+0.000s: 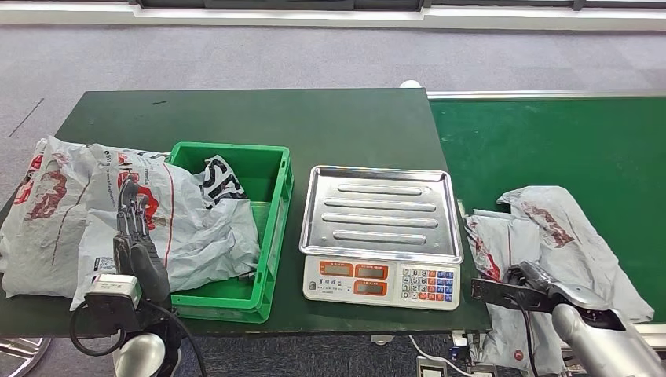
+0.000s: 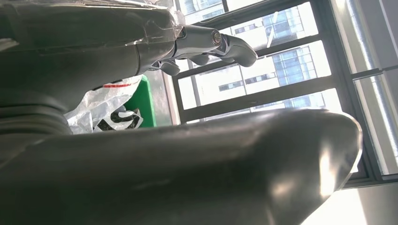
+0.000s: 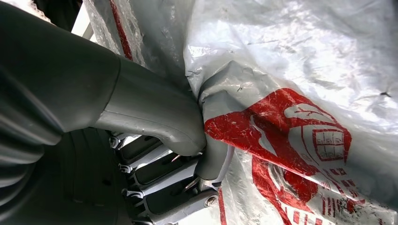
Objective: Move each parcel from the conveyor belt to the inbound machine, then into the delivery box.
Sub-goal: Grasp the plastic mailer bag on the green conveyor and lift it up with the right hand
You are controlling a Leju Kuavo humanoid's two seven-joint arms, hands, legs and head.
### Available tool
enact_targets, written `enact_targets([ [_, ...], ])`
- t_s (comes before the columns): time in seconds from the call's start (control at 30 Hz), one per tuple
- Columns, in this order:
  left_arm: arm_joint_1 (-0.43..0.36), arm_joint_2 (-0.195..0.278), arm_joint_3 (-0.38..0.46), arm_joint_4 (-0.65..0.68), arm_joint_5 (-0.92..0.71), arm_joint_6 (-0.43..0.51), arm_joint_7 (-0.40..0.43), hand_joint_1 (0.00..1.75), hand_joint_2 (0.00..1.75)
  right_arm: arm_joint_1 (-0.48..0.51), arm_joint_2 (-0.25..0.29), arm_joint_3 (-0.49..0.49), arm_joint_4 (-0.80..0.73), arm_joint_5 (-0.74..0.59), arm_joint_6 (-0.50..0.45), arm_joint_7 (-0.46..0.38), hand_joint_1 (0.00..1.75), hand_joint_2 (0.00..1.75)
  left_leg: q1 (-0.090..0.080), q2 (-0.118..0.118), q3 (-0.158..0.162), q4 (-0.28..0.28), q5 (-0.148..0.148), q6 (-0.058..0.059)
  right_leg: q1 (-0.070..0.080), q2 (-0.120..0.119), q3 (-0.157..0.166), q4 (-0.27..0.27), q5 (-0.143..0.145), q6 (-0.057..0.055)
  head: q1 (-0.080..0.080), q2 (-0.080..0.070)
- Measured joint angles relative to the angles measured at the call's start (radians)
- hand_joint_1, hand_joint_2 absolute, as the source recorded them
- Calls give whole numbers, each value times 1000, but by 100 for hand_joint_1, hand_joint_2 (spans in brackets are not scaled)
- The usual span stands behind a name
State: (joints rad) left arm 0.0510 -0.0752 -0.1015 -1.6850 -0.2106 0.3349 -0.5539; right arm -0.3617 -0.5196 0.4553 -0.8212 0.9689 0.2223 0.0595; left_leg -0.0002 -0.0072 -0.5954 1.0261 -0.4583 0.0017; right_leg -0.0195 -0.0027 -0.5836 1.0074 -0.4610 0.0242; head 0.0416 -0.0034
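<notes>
A grey plastic parcel [image 1: 550, 228] with red print lies crumpled at the near edge of the green conveyor belt [image 1: 565, 141]. My right hand [image 1: 530, 276] is at its near end. In the right wrist view the thumb [image 3: 155, 117] and fingers pinch a fold of that parcel [image 3: 300, 70]. The inbound machine, a scale with a bare steel tray [image 1: 377, 200], stands at the right end of the table. The green delivery box [image 1: 271, 236] to its left holds grey parcels [image 1: 196, 228] that spill over its left wall. My left hand [image 1: 140, 243] lies over them with fingers [image 2: 206, 44] straight, holding nothing.
Another grey parcel [image 1: 39, 220] lies on the dark green table [image 1: 259, 118] left of the box. The scale's keypad and displays [image 1: 381, 281] face me. A cable hangs under the table's front edge by my right arm.
</notes>
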Motion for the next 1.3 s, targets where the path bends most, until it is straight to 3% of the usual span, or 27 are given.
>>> enact_targets([
  [0.27, 0, 0, 0, 0, 0, 0, 0, 0, 0, 4, 0, 0, -3, 0, -1, 1, 175, 175, 0, 0, 0, 0, 0, 0, 0, 0, 0, 0, 0, 0, 0, 0],
  [0.4, 5, 0, 0, -4, -5, 0, 0, 0, 0, 29, 3, 0, -26, 19, -46, 11, 175, 175, 0, 0, -1, 0, 0, 0, 0, 0, 0, 0, 0, 0, 0, 0],
  [0.5, 27, 0, 0, -22, -8, 0, -7, 0, 0, 45, 22, -7, -61, 79, -160, 31, 175, 175, 0, 1, -1, -1, 0, 0, 0, 1, -1, 0, 0, 0, 0, 0],
  [0.57, 43, -2, 1, -35, -9, 1, -17, 0, 0, 52, 49, -26, -98, 148, -297, 52, 175, 175, 0, 3, -1, -1, 0, 0, 0, 2, -2, 0, 0, 0, 0, 0],
  [0.67, 57, -7, 3, -51, -9, 1, -34, 0, 0, 82, 112, -116, -239, 276, -533, 76, 175, 175, 1, 3, -1, -1, 0, -1, 1, 3, -3, 0, 0, 0, 0, 0],
  [0.73, 58, -9, 3, -53, -10, 1, -41, 0, 0, 106, 155, -185, -365, 310, -595, 68, 175, 175, 2, 2, -1, -1, 0, -1, 2, 2, -3, 0, 0, -1, 0, 0],
  [0.93, 55, -11, 3, -48, -8, 4, -55, 0, 0, 199, 236, -333, -628, 309, -684, -6, 175, 175, 2, -4, -2, -1, 1, -2, 2, -5, -1, 0, -2, -2, 0, 0],
  [1.3, 49, -11, 3, -46, -8, 10, -59, 0, 0, 268, 283, -429, -769, 244, -713, -57, 175, 175, 1, -2, -2, 0, 0, -1, 1, -3, -2, 0, -1, -2, 0, 0],
])
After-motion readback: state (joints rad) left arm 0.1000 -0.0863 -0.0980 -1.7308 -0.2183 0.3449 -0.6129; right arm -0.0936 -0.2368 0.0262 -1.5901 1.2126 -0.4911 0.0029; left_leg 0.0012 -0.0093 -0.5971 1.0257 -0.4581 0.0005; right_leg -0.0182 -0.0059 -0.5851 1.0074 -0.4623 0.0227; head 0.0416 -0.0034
